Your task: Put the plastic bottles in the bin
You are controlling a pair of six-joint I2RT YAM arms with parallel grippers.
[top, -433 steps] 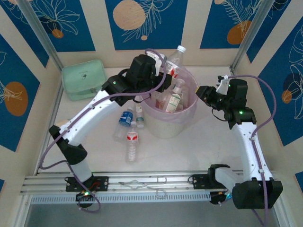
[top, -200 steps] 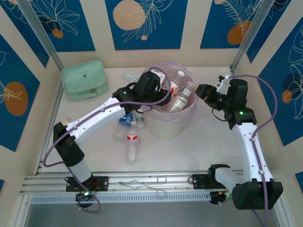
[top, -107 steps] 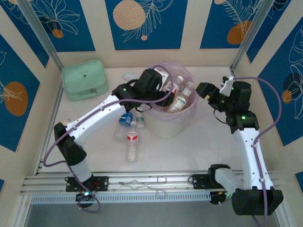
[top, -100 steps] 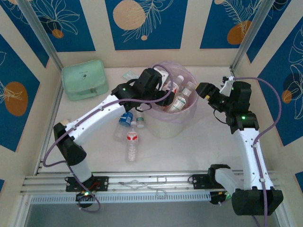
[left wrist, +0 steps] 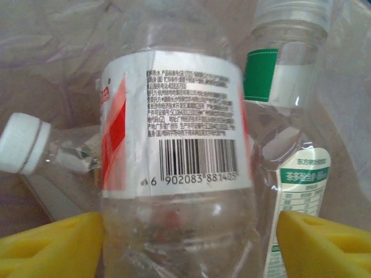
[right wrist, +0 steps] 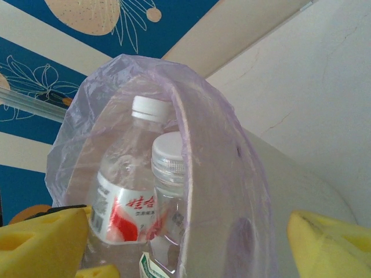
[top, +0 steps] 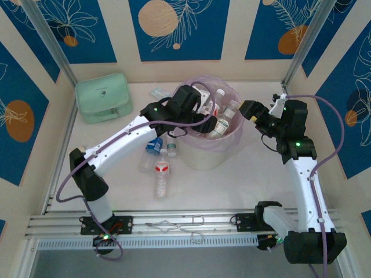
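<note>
The white bin (top: 211,152), lined with a pink bag, stands mid-table with several bottles inside. My left gripper (top: 203,108) reaches down into it. In the left wrist view a red-labelled bottle (left wrist: 179,145) stands between the yellow fingers (left wrist: 52,246); it touches the left one, and a small gap shows at the right one, so the gripper (left wrist: 191,246) is open. Beside it are a green-labelled bottle (left wrist: 278,75) and a white cap (left wrist: 22,143). My right gripper (top: 247,110) is open at the bin's right rim (right wrist: 191,191). Three bottles (top: 162,171) lie on the table left of the bin.
A mint-green pouch (top: 103,96) sits at the back left. A flattened clear piece (top: 159,92) lies behind the bin. Patterned walls close in the back and sides, and a metal rail (top: 174,223) runs along the near edge.
My left gripper has come down from above the bin into it, carrying the red-labelled bottle down among the others. My right gripper has stayed at the bin's rim.
</note>
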